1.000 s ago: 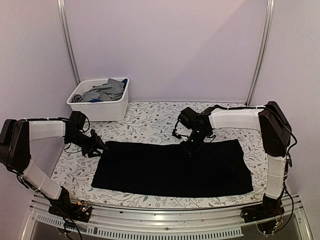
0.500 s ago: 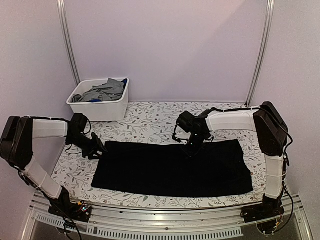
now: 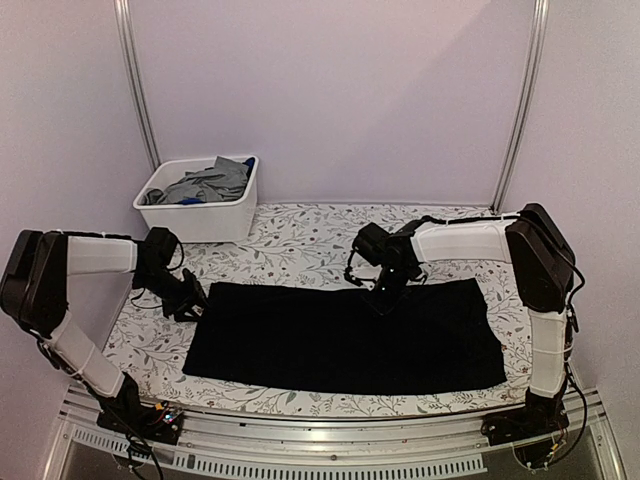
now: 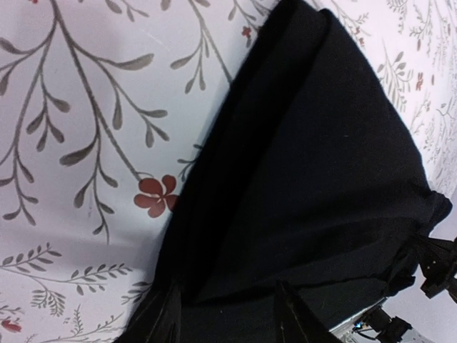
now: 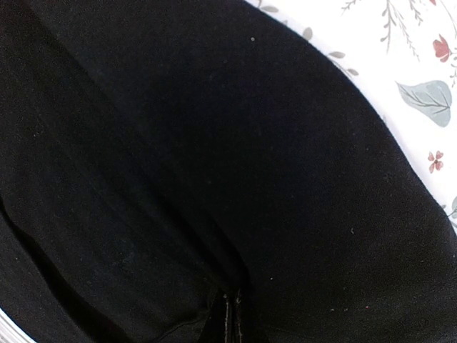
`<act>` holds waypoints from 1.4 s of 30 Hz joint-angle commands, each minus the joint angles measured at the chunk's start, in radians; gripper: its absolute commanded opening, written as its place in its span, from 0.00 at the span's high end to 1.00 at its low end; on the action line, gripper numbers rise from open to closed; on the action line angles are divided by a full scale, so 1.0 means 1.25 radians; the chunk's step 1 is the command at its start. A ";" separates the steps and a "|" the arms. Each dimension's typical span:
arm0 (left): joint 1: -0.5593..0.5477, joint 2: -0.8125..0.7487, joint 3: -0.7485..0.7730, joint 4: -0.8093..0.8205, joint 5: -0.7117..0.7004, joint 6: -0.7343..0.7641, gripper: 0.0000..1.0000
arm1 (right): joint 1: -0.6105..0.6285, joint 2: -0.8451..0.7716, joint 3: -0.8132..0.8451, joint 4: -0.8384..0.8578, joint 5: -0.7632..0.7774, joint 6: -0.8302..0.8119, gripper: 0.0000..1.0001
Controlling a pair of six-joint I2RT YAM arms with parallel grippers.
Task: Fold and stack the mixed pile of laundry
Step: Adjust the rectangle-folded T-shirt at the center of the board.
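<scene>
Right-hand arm has drawn its wrist slightly toward the middle of the frame since a second ago, and the right gripper (image 3: 383, 296) has clenched on the middle of the black T-shirt (image 3: 340, 340), which lies spread as a flat rectangle across the floral table (image 3: 300, 240). Little is done, by my reading: no fold is made and no stack begun, while the grey shirt (image 3: 215, 180) and a blue garment (image 3: 190, 200) wait in the white bin (image 3: 215, 222) at upper left. The left wrist view shows the left gripper (image 3: 190, 300) with its jaws apart, astride the shirt's left edge. The right wrist view shows creases running into the closed fingertips (image 5: 228, 314) — the overhead view hides these creases.
</scene>
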 commanded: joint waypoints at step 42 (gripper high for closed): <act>0.002 -0.012 0.044 -0.078 0.000 0.092 0.86 | 0.005 -0.103 -0.094 -0.014 -0.151 0.044 0.80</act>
